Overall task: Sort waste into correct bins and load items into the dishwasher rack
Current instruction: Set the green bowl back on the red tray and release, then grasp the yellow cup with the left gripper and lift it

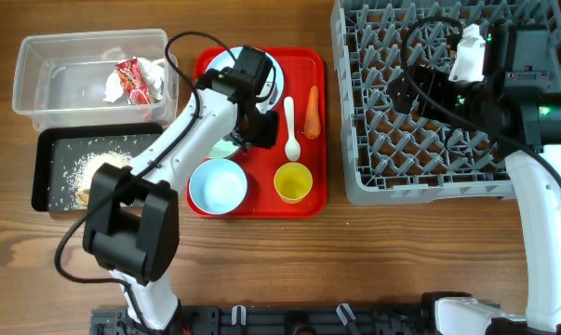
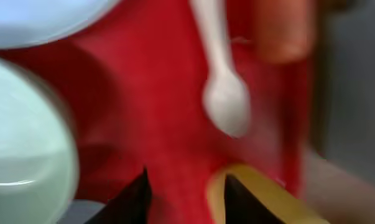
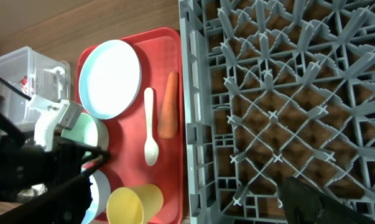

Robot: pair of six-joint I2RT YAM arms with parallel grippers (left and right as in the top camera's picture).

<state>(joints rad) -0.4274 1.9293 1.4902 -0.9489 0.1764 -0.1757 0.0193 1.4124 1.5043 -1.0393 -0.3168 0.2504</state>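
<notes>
Wooden surface [image 1: 261,270], mid-brown, fills the overhead view from edge to edge. Grain runs left to right in long darker and lighter streaks, with a few fine seams parallel to it. Finish looks matt. Lit evenly from above; shadows on the wood short and soft-edged. Black rail [image 1: 299,321] along the near edge. Same wood seen in the right wrist view, top left corner, paler there. Left wrist view too blurred to judge.

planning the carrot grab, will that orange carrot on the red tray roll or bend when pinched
Probably stiff, since the carrot lies straight. Its rounded, tapered body may roll sideways on the flat red tray if nudged.
</notes>
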